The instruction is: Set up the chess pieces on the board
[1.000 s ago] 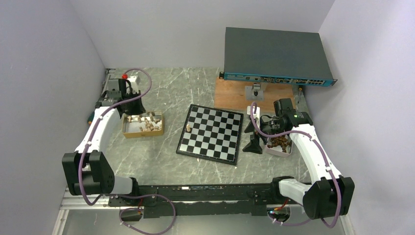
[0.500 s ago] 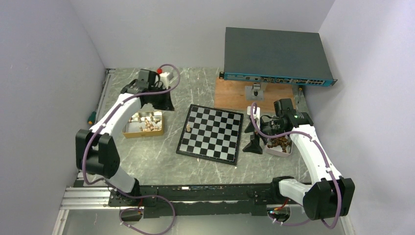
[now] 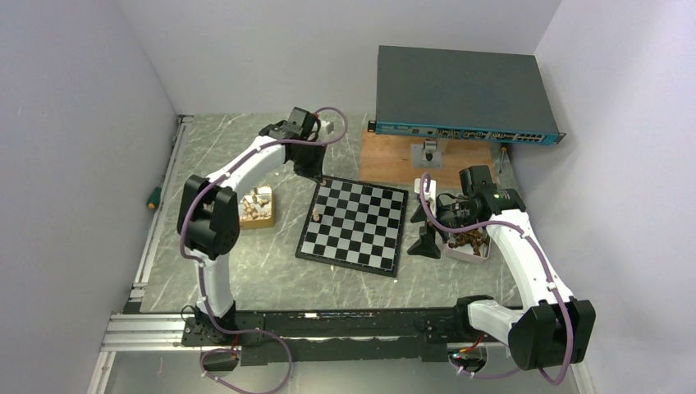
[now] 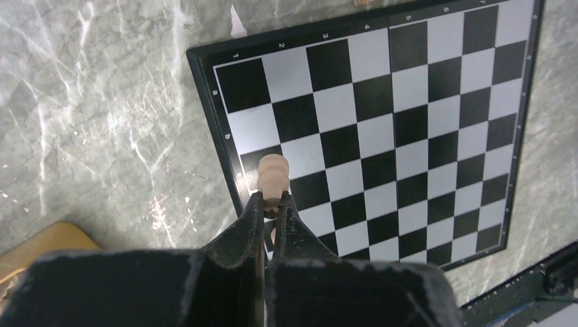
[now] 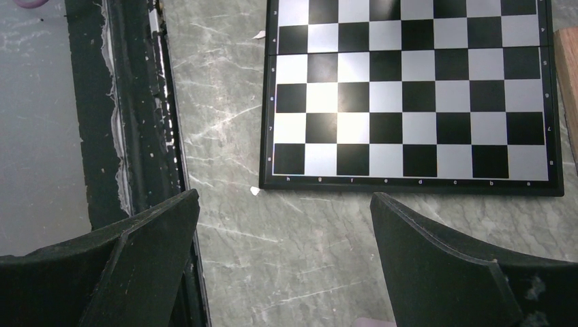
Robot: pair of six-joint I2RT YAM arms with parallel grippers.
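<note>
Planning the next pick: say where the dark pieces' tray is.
Top view: the white tray of dark pieces sits right of the board, beside the right end effector.

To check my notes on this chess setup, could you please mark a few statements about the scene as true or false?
1. The left gripper is shut on a light tan wooden chess piece. True.
2. The right gripper is shut. False: its jaws stand wide apart with nothing between them.
3. A second light tan chessman stands on the black-and-silver checked chessboard. True.
4. Dark pieces fill the board's far row. False: that row is bare; the dark brown chessmen lie in a white tray right of the board.
</note>
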